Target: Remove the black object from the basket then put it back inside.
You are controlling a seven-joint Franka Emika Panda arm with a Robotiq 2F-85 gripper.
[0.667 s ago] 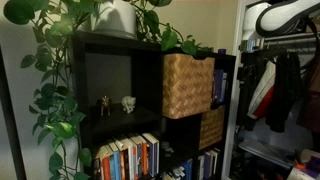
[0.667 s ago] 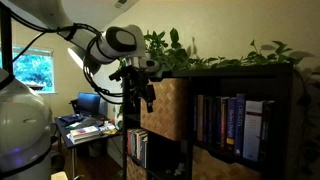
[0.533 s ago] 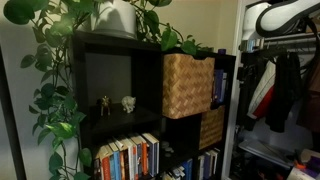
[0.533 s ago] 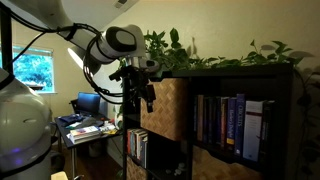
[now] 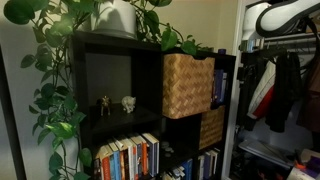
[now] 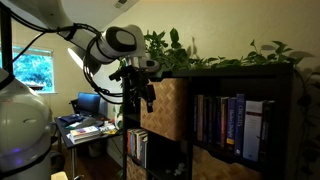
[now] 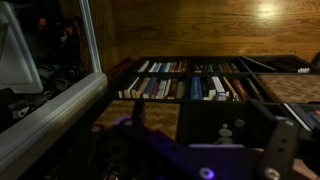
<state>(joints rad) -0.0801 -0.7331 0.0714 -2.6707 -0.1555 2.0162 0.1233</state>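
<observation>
Black-on-dark is killing me here. The end effector [image 6: 146,98] hangs fingers-down right at the front of the basket [image 6: 168,108], near its top edge. It's spread, but I honestly can't tell whether it's touching the wicker. Wrist view is no help, mostly murk with a row of books [image 7: 185,85] and a wood surface [image 7: 200,25].

The basket sits upright in an upper cubby of the bookshelf [image 5: 120,72], a black cube shelving unit, with one flat face pointing out of the cubby toward the arm. It's cube-shaped, so no real long axis, and the tan weave runs diagonal. Its inside is hidden in every view.

Diagonally below it sits a darker brown basket [image 5: 211,128]. Leafy plants [image 5: 60,70] trail over the top, and two small figurines [image 5: 128,102] stand in the neighbouring cubby.
</observation>
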